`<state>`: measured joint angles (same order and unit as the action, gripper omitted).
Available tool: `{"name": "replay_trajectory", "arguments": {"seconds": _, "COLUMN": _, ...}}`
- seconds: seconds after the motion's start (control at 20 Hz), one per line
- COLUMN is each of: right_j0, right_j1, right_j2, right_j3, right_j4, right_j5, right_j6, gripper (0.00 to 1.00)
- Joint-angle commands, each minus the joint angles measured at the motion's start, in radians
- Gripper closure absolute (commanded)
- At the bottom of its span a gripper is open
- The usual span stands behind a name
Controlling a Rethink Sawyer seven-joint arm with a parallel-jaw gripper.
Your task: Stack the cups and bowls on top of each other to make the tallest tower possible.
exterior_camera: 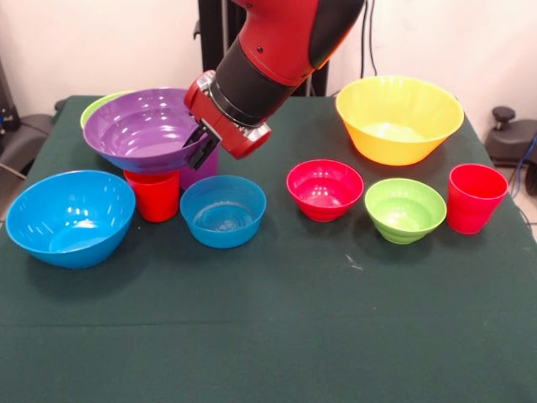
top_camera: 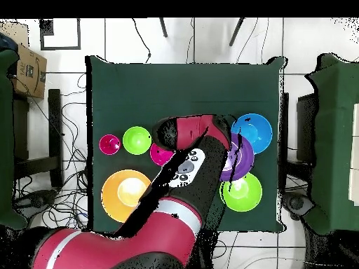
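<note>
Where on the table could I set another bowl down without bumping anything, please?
The wide strip of green cloth nearer the camera than the whole row is bare. So is the patch between the yellow bowl and the arm, behind the red-pink bowl. It is crowded around the purple bowl, the gripper and the red cup.

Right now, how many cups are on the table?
3. One red cup stands beside the small green bowl. A second red cup and a purple cup stand under the large purple bowl, the purple one mostly hidden. More could be hidden there.
</note>
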<state>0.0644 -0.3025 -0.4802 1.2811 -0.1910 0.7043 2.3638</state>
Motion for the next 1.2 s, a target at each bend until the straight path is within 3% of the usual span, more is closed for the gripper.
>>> {"name": "replay_trajectory", "arguments": {"seconds": 0.05, "right_j0": -0.011, "right_j1": 0.043, "right_j2": 0.126, "right_j3": 0.005, "right_j4": -0.024, "right_j5": 0.014, "right_j6": -0.027, "gripper": 1.0}}
{"name": "replay_trajectory", "arguments": {"seconds": 1.2, "right_j0": -0.019, "right_j1": 0.045, "right_j2": 0.108, "right_j3": 0.039, "right_j4": -0.043, "right_j5": -0.046, "right_j6": -0.009, "gripper": 1.0}}
